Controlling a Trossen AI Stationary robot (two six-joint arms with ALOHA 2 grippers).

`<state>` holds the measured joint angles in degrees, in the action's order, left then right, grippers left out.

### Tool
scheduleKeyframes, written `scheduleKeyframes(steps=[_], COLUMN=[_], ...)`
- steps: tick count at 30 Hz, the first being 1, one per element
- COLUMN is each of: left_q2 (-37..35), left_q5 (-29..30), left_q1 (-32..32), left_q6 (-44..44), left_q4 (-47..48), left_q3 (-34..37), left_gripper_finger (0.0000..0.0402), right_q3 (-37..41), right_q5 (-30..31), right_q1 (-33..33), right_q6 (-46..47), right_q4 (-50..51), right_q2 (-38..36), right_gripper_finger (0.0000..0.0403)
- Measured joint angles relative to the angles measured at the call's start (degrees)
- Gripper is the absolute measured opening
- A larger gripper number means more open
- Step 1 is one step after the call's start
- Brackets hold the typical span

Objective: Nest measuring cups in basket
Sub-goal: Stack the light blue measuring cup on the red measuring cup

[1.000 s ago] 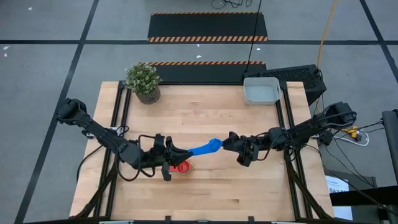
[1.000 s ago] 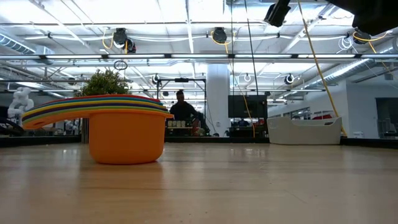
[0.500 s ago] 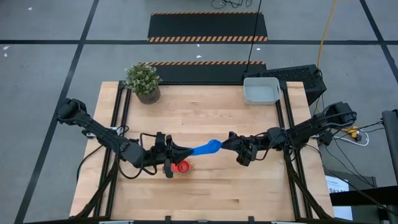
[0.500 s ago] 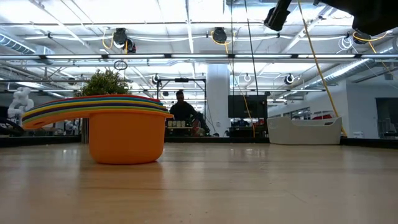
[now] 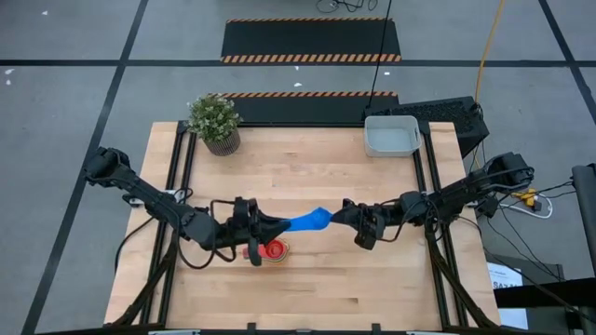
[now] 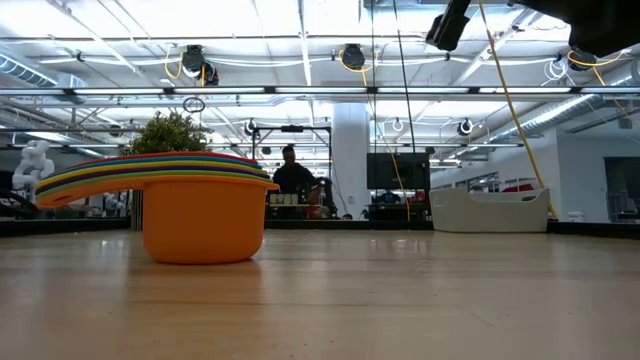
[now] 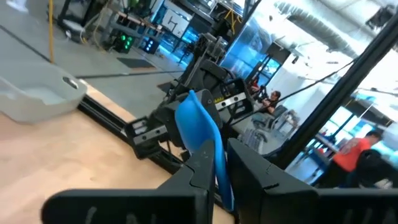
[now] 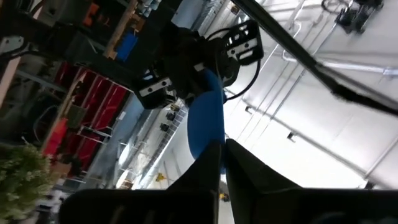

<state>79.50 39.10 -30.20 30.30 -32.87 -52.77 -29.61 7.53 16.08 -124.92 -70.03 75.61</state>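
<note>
A blue measuring cup [image 5: 307, 221] hangs above the table's middle between both grippers. My left gripper [image 5: 272, 226] is just opening around its left end and my right gripper [image 5: 335, 215] is shut on its right end. A stack of nested cups [image 5: 271, 249] stands on the table just nearer than the left gripper; the low view shows its orange bowl and layered coloured handles [image 6: 200, 215]. The light-grey basket [image 5: 391, 137] sits at the table's far right corner. My left gripper is letting go of the blue cup's narrow end [image 7: 221, 180], still between its two fingers, coming level from the table's left, along the cup. The cup is lifted clear, its wide part [image 7: 198, 121] reaching out past the fingertips. My right gripper pinches the cup's opposite end [image 8: 212, 149] at its fingertips, coming level from the table's right. The cup stays clear of the table.
A potted green plant [image 5: 214, 121] stands at the far left corner. Bare wood lies between the grippers and the basket, and along the near edge. Black rails run down both table sides. People and workshop gear show far behind the table in the low view.
My right gripper has closed on the blue cup's end. The cup and my left gripper have stayed nearly where they were. The stack has not moved.
</note>
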Motion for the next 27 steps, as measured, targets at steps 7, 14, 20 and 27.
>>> scheduleKeyframes(steps=[7,14,20,27], left_q2=[0.0,-1.8,-5.5,-10.2], left_q5=[1.6,3.2,5.9,14.0], left_q1=[-0.3,-0.8,-2.8,-5.4], left_q6=[-6.9,-14.5,-26.1,-39.9], left_q4=[-2.2,-1.5,-1.2,10.6], left_q3=[0.0,0.0,0.0,0.0], left_gripper_finger=[0.013,0.0221,0.0245,0.0246], right_q3=[0.0,0.0,0.0,0.0], right_q5=[5.6,12.2,19.1,24.0], right_q1=[1.0,2.8,5.1,6.5], right_q6=[6.8,13.5,18.2,36.1], right_q4=[-0.1,0.0,0.8,3.5], right_q2=[0.0,0.0,0.0,0.0], right_gripper_finger=[0.0001,0.0,0.0,0.0])
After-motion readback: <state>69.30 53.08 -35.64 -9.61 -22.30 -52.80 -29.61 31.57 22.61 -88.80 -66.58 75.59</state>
